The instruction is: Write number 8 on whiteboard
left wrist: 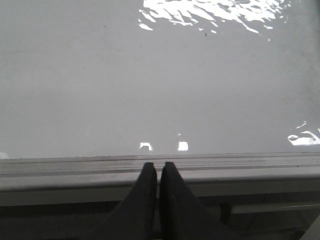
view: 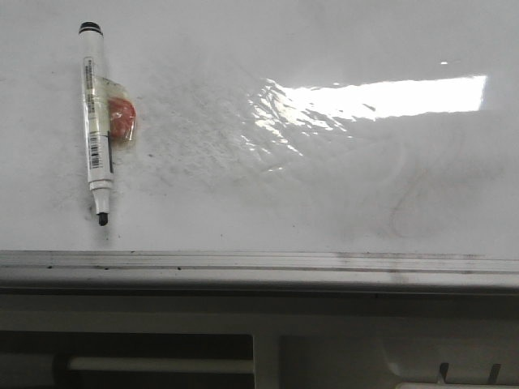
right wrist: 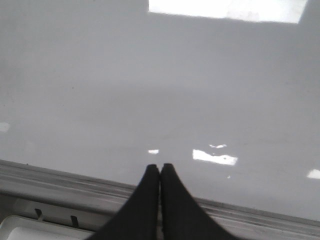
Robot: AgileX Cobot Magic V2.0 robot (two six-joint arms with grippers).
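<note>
whiteboard [view: 324, 162] lies flat; glossy white, grey smudges, dark specks; silver edge strip along near side

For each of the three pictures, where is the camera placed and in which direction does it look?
Front view: placed at the robot, looks forward and down at the whiteboard with a marker lying on it; no arm shows.
Left wrist view: on the left arm, looks across the board; the left claw shows, closed.
Right wrist view: on the right arm, same direction; the right claw shows, closed.
All three share the board's metal edge strip.
</note>
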